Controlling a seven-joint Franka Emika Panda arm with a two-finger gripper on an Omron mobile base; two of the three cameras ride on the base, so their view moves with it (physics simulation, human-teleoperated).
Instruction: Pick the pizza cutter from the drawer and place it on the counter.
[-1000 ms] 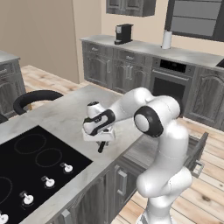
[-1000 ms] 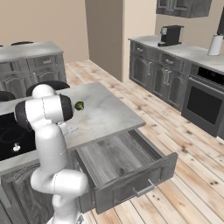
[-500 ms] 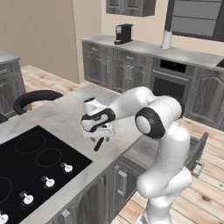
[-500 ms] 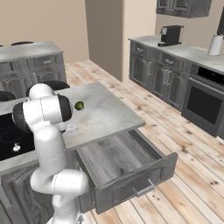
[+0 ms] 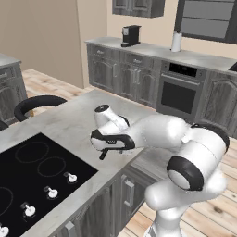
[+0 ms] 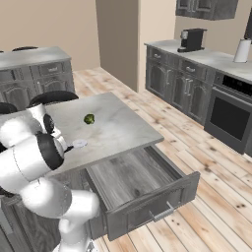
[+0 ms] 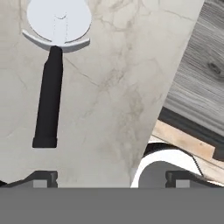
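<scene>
The pizza cutter [image 7: 49,87] lies flat on the counter [image 7: 118,83], its pale disc blade [image 7: 59,19] away from the hand and its black handle pointing back toward my fingers. My gripper [image 7: 111,177] is open above it with nothing between the tips, and the cutter sits over by the one fingertip [image 7: 41,177]. In the right base view the pizza cutter [image 6: 78,144] rests near the counter [image 6: 113,125] edge beside my arm. The drawer [image 6: 142,189] stands pulled open and looks bare inside. In the left base view the gripper [image 5: 109,142] hovers low over the counter [image 5: 69,120].
A small green broccoli floret [image 6: 89,118] sits further back on the island. The black cooktop [image 5: 32,176] with its knobs lies left of the hand. The drawer's grey wood-grain inside [image 7: 201,70] runs just past the counter edge. Wall cabinets, an oven and a coffee machine [image 5: 130,35] stand far behind.
My forearm and elbow have swung lower and closer to the cameras while the hand stays over the counter edge. The pizza cutter lies in the same spot.
</scene>
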